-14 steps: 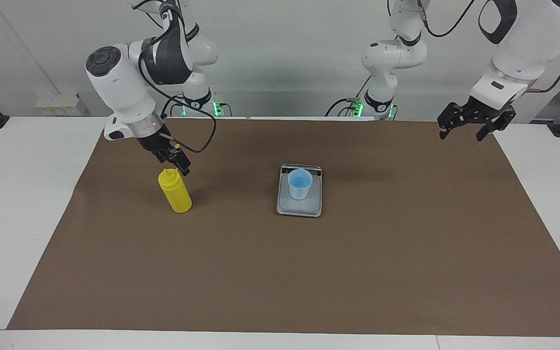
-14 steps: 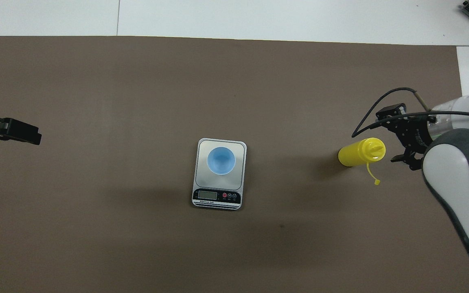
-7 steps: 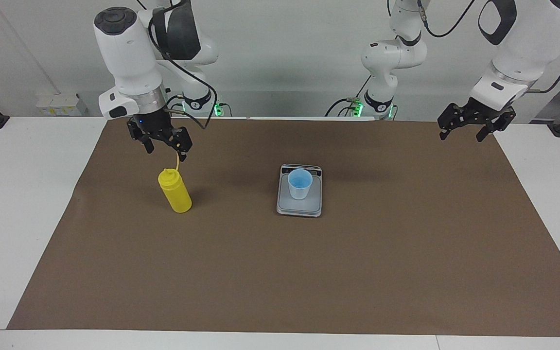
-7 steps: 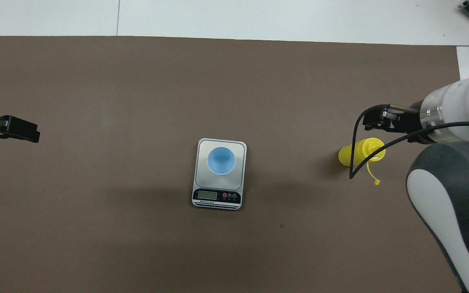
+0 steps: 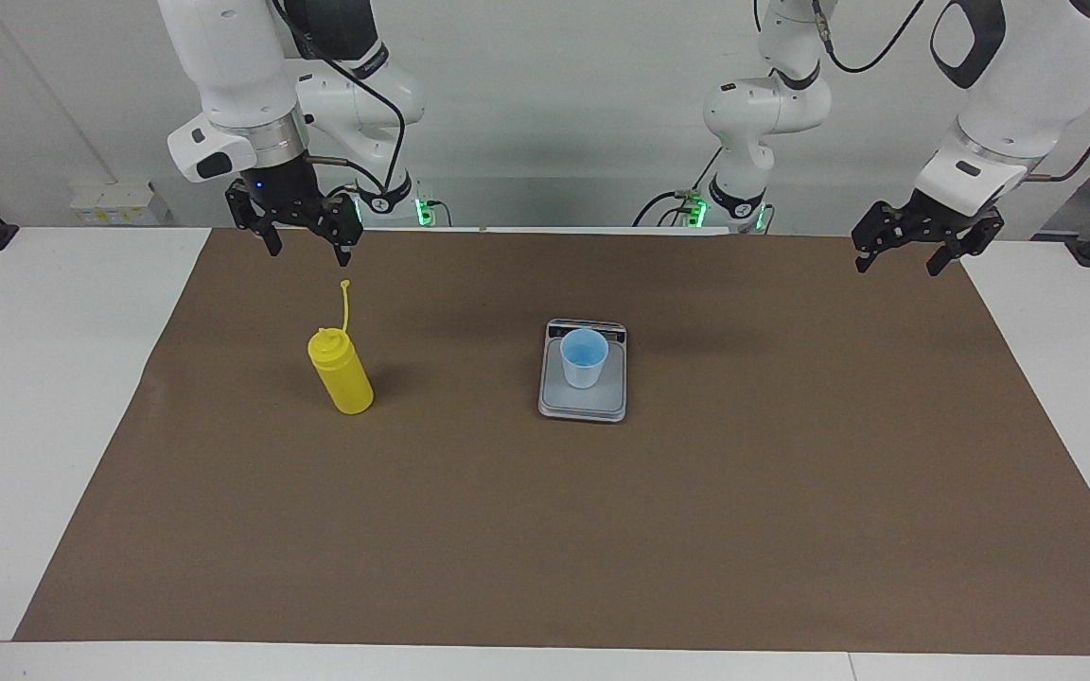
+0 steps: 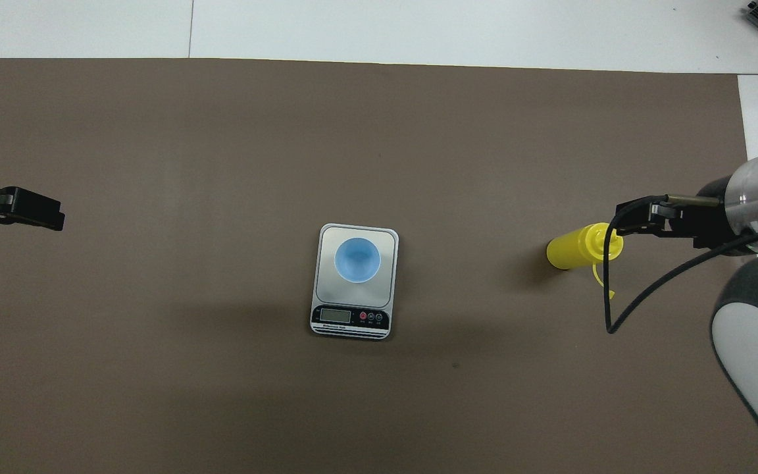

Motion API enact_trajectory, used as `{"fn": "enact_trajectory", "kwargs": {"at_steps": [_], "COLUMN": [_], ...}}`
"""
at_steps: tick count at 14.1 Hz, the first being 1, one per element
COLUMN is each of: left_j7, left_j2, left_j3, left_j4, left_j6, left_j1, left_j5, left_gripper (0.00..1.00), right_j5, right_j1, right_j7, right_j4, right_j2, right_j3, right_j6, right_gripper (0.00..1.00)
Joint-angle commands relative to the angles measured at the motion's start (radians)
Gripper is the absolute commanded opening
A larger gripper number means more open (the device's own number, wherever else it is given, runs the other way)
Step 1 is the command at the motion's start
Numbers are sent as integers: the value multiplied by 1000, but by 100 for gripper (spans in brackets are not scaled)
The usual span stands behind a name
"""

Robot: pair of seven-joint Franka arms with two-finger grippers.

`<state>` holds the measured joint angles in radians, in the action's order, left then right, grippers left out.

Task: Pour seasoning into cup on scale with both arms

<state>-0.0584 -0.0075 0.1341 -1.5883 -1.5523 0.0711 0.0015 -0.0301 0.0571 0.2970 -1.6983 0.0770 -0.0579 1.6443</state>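
Right pincer (image 5: 307,243) spread, empty, hanging over the brown mat near the yellow bottle (image 5: 341,371), which stands upright toward the right arm's end of the bench (image 5: 62,397), cap strap sticking up. Cup (image 5: 584,357) sits on the scale (image 5: 583,402) mid-mat. Left pincer (image 5: 903,253) spread, empty, waiting over its mat edge.

yellow seasoning (image 5: 341,376), light-blue cup (image 5: 584,358), grey-silver scale (image 5: 583,402), brown mat (image 5: 602,530)
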Motion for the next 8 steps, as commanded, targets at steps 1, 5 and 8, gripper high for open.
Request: {"fn": "enact_trajectory", "kwargs": {"at_steps": [1, 5, 8], "left_j7": [11, 3, -11], "left_j2": [-31, -31, -31], "left_j3": [7, 9, 12], "left_j4": [-38, -38, -38], "left_j6": [-22, -14, -28], "left_j1": [12, 9, 1], "left_j5": [15, 15, 14], "left_gripper": [100, 100, 100], "right_j5": [-5, -4, -2], "right_j1": [-11, -16, -19], "right_j7": [-35, -84, -87], "right_j4": [3, 8, 3], "right_j2": [4, 4, 6], "right_j3": [1, 6, 6], "right_j6": [-23, -32, -28], "right_gripper": [100, 100, 100]}}
